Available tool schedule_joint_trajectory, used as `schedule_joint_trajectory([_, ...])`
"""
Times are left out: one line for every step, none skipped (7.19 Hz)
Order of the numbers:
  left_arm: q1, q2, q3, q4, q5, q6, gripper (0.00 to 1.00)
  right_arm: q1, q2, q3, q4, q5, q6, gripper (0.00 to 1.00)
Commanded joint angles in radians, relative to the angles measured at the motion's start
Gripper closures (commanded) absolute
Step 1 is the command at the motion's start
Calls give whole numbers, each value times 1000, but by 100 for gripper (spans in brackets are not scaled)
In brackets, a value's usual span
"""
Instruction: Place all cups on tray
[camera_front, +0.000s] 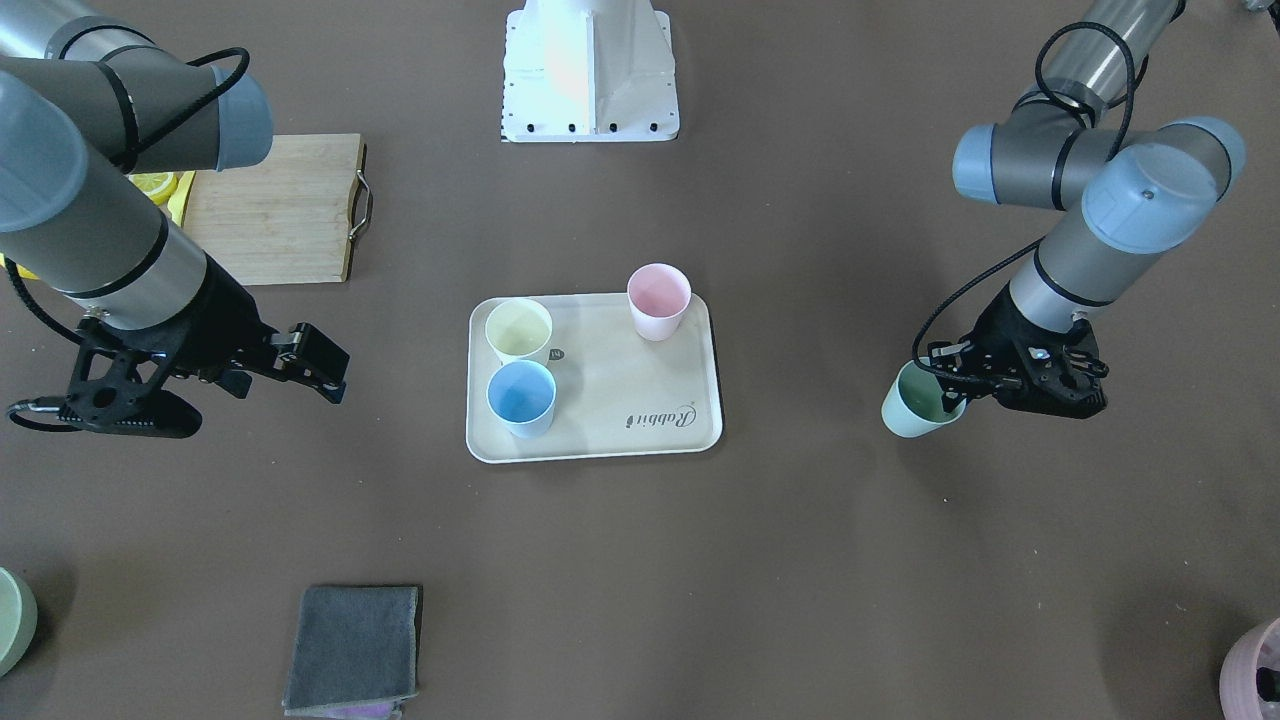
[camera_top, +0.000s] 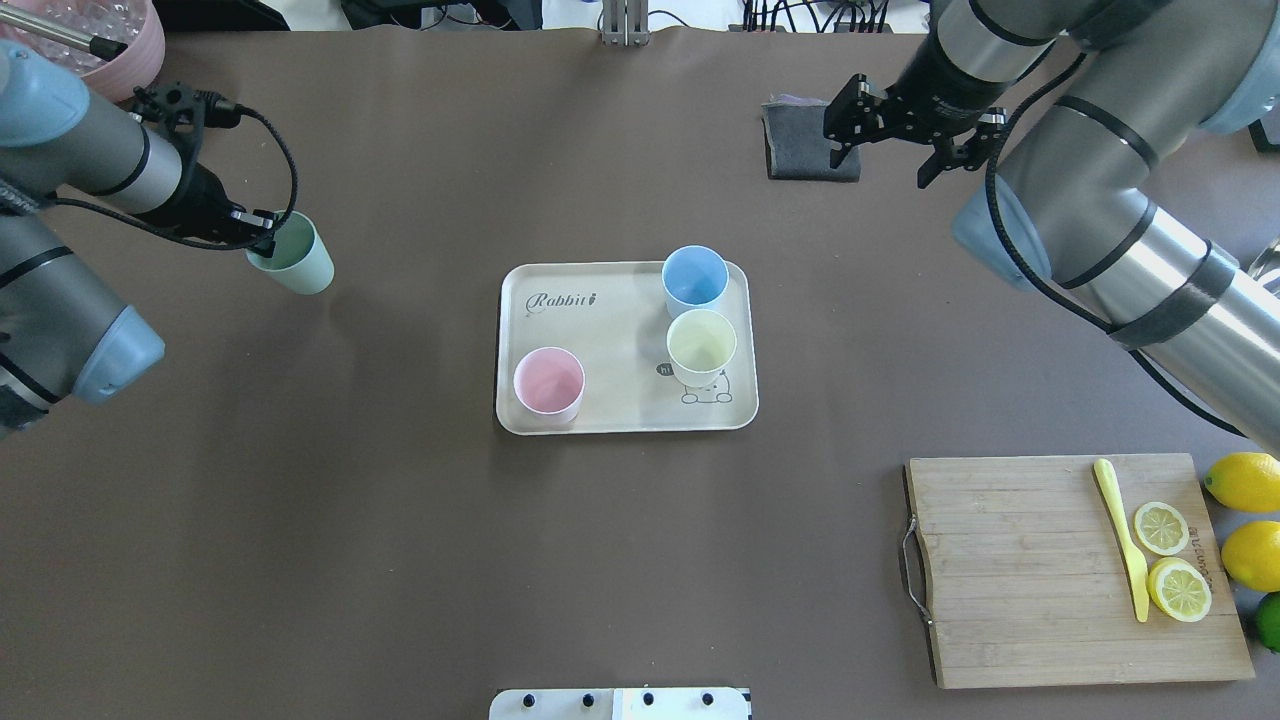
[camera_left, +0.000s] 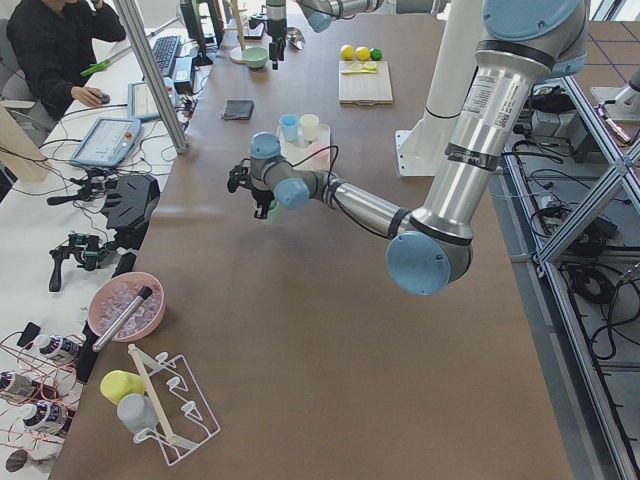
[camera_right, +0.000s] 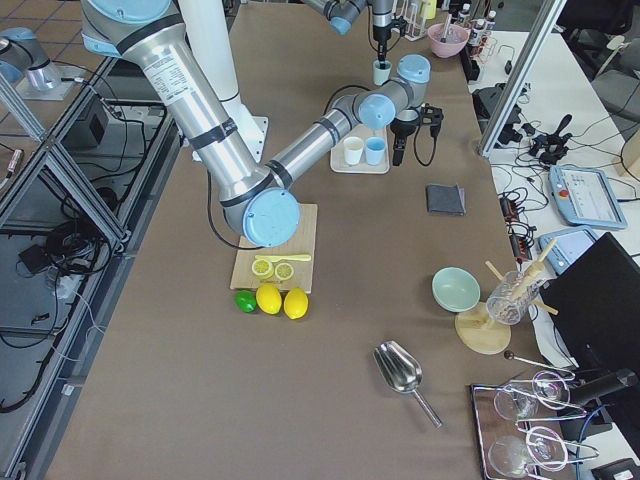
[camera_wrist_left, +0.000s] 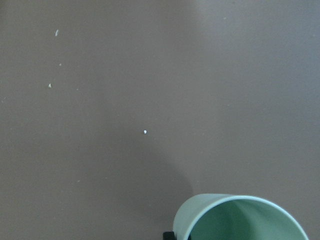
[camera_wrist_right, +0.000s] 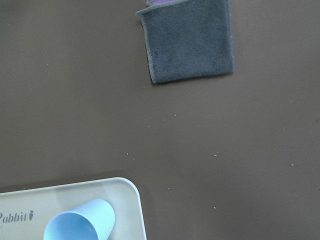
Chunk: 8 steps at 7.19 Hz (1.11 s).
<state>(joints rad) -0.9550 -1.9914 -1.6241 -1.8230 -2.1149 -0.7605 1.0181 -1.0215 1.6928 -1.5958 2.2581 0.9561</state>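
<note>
The cream tray (camera_top: 620, 415) lies mid-table and also shows in the front view (camera_front: 620, 385). On it stand a pale pink cup (camera_top: 548, 383), a light blue cup (camera_top: 695, 278) and a pale yellow cup (camera_top: 701, 345). My left gripper (camera_top: 264, 243) is shut on the rim of the mint green cup (camera_top: 298, 265), which hangs tilted off to the tray's left, apart from it. The cup's mouth fills the lower right of the left wrist view (camera_wrist_left: 242, 220). My right gripper (camera_top: 882, 162) is open and empty, over the table beyond the tray's far right corner.
A grey cloth (camera_top: 800, 145) lies beside the right gripper. A wooden cutting board (camera_top: 1030, 580) with lemon slices and a yellow knife sits at the near right, with whole lemons (camera_top: 1245, 482) beside it. A mauve pot (camera_top: 125, 45) stands far left. A pale green bowl (camera_front: 12, 620) is at a corner.
</note>
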Motion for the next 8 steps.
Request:
schedule_joint_trajectory([47,-127,-42,143,7,-118,100,65,-98,44,-28,15,-156,0])
schedule_joint_trajectory([108,-173,-39,142,10,-216,100,86,-139,47,-29,17,-227,0])
schedule_joint_trajectory([181,-220,-31,142,77,-306,100,112,-178,45,-30,17,-308,0])
schedule_joint_trajectory([255,-252,-20,140,136,-372,100,137,-205,44,-29,17,-366,0])
schedule_joint_trajectory([290,-301,43,130,185,-416,100,146,-219,44,-29,17,-381,0])
schedule_joint_trajectory([312,-316,109,63,232,-419,100,154,-229,45,-29,17,-398,0])
schedule_joint_trajectory([311,-316,163,-2,234,-418,100,163,-238,50,-29,17,-402,0])
schedule_joint_trajectory([311,-316,185,-18,236,-418,100,171,-249,53,-27,17,-421,0])
